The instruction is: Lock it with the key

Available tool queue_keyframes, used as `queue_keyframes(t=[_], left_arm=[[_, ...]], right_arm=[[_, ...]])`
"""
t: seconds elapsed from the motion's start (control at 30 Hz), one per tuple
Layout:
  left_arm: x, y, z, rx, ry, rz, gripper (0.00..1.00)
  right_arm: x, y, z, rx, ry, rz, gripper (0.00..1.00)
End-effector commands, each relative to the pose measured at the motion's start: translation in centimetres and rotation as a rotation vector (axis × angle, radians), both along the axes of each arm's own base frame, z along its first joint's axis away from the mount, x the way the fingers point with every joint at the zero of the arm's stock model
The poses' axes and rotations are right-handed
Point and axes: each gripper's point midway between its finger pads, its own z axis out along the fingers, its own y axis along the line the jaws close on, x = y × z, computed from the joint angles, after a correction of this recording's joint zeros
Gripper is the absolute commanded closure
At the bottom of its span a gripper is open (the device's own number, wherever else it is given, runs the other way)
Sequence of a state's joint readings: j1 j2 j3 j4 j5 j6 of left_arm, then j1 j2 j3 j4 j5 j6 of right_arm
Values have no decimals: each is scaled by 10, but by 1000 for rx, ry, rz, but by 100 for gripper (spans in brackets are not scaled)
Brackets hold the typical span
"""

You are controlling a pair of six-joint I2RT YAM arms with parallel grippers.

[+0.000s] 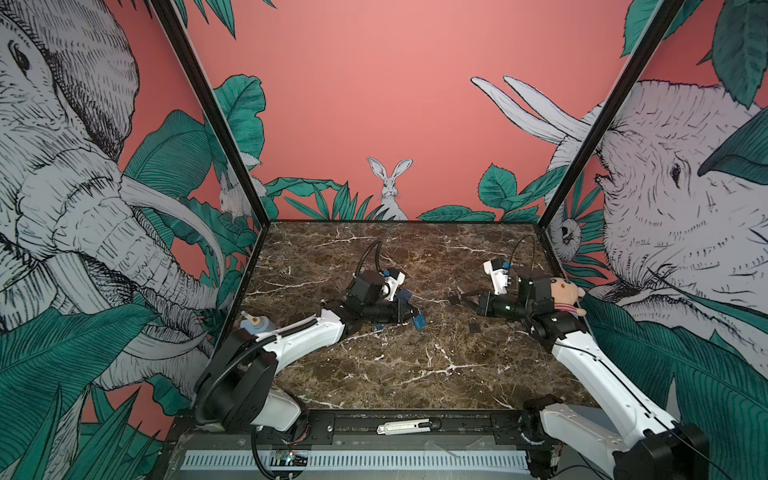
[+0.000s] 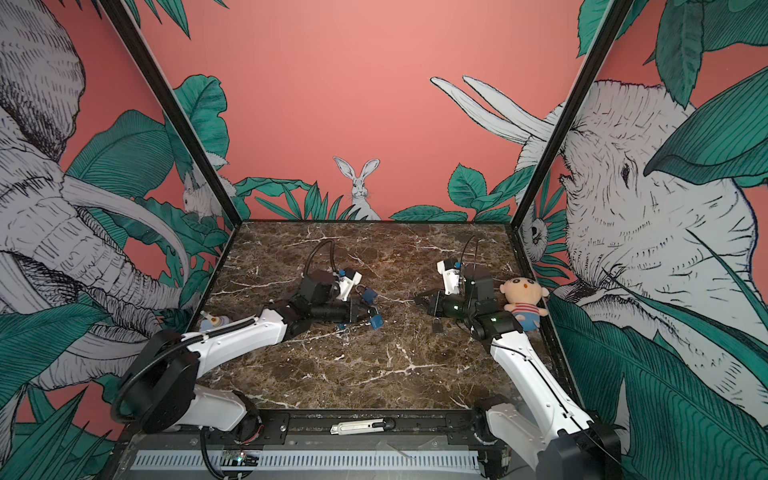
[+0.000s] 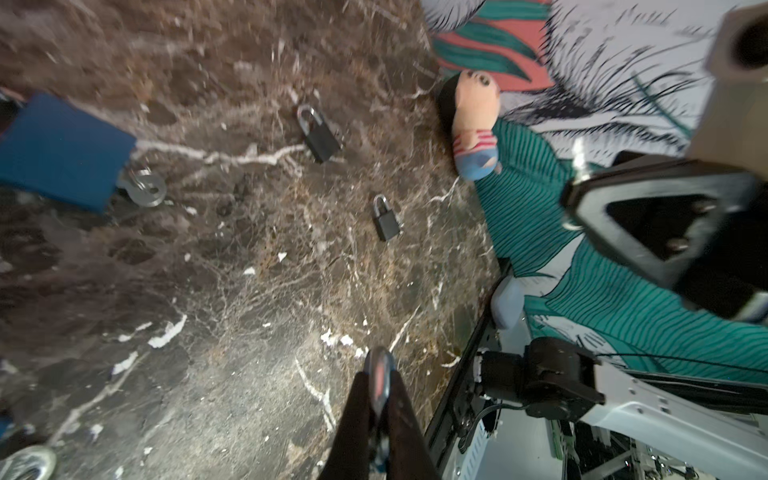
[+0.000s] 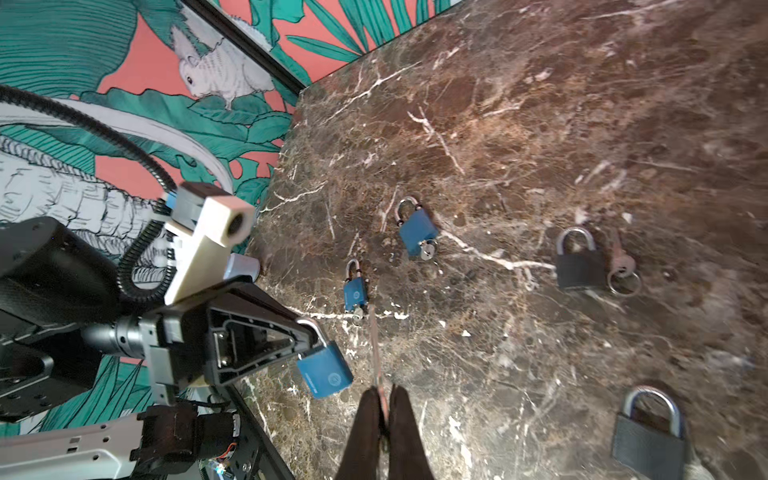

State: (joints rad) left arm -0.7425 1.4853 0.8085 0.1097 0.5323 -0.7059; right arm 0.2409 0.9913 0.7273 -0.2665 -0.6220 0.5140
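My left gripper (image 4: 309, 330) is shut on the silver shackle (image 3: 379, 374) of a blue padlock (image 4: 326, 372), which hangs from its fingers well above the marble table (image 1: 374, 374). In both top views this padlock (image 1: 419, 321) (image 2: 376, 322) sits at the left gripper's tip, near the centre. My right gripper (image 4: 385, 390) is shut on the key (image 4: 377, 361), whose thin blade points out past the fingertips. The blade passes beside the held padlock without touching it. In a top view the right gripper (image 1: 463, 300) faces the left one across a gap.
Two more blue padlocks (image 4: 417, 235) (image 4: 355, 291) with keys in them lie on the table. Black padlocks (image 4: 579, 264) (image 4: 648, 436) lie nearer the right arm, one beside a ringed key (image 4: 621, 266). A plush doll (image 1: 565, 297) sits at the right wall, a bottle (image 1: 255, 324) at the left.
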Motion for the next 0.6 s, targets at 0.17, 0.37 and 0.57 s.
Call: queue_keyframes(t=[0.17, 0.37, 0.57], left_arm=[[7, -47, 5, -58, -20, -86, 100], [13, -74, -10, -87, 38, -107, 100], [14, -94, -25, -137, 120, -113, 100]], right_arm=[[-5, -13, -14, -37, 35, 0, 100], [-4, -14, -16, -19, 39, 3, 100], [-1, -14, -17, -23, 51, 17, 100]])
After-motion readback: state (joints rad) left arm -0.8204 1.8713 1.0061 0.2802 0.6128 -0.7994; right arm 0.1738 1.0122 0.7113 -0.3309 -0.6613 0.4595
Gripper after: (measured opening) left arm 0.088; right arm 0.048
